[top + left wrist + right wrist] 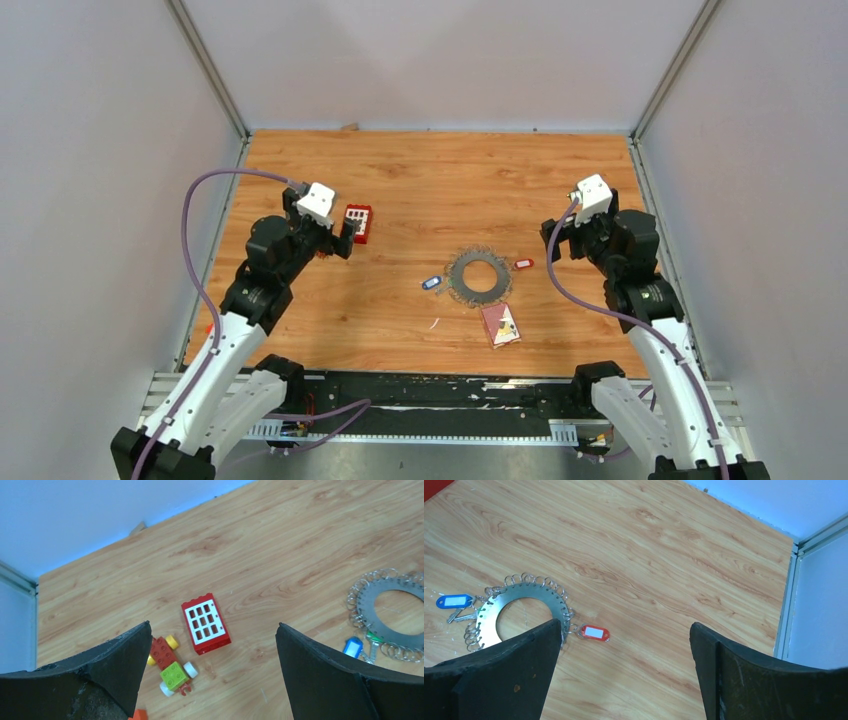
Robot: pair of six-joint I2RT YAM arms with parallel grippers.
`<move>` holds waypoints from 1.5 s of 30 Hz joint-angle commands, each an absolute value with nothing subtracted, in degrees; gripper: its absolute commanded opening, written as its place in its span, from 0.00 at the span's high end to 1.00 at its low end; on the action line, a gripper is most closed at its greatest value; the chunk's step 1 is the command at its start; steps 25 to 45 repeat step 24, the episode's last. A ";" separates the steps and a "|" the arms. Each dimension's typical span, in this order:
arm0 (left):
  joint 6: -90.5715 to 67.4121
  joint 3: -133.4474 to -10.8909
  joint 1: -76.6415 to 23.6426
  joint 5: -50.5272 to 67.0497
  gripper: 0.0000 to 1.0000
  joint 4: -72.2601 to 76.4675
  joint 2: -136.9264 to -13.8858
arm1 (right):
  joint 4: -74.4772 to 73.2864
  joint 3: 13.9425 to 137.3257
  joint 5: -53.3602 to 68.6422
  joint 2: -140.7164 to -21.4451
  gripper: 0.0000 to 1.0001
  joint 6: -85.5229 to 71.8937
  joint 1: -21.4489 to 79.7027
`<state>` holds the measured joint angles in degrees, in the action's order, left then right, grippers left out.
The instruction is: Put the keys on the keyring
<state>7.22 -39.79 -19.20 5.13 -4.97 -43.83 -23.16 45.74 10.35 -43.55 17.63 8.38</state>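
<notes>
The grey keyring [474, 276] lies flat at the table's middle. It also shows in the left wrist view [364, 605] and the right wrist view [488, 614]. A blue-tagged key [431, 282] [353, 647] [454, 601] lies at its left rim. A bit of green [371, 636] shows beside the blue tag. A red-tagged key [523, 264] [595, 632] touches the right rim. My left gripper [343, 238] [212, 627] is open and empty, left of the ring. My right gripper [553, 237] [624, 625] is open and empty, right of it.
A red block with white squares [357, 223] [205, 623] lies under my left gripper, with a small brick car [167, 666] beside it. A maroon and white oblong card [500, 325] lies just in front of the ring. Grey walls enclose the table.
</notes>
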 commanded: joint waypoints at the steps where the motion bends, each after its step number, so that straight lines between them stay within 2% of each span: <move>1: 7.62 -38.79 -19.09 0.13 0.00 -3.78 -43.16 | -19.86 45.24 9.23 -42.52 0.00 17.33 8.26; 45: 7.47 -37.88 -19.07 -0.35 0.00 -3.38 -42.61 | -19.45 44.29 8.66 -42.63 0.00 18.02 8.53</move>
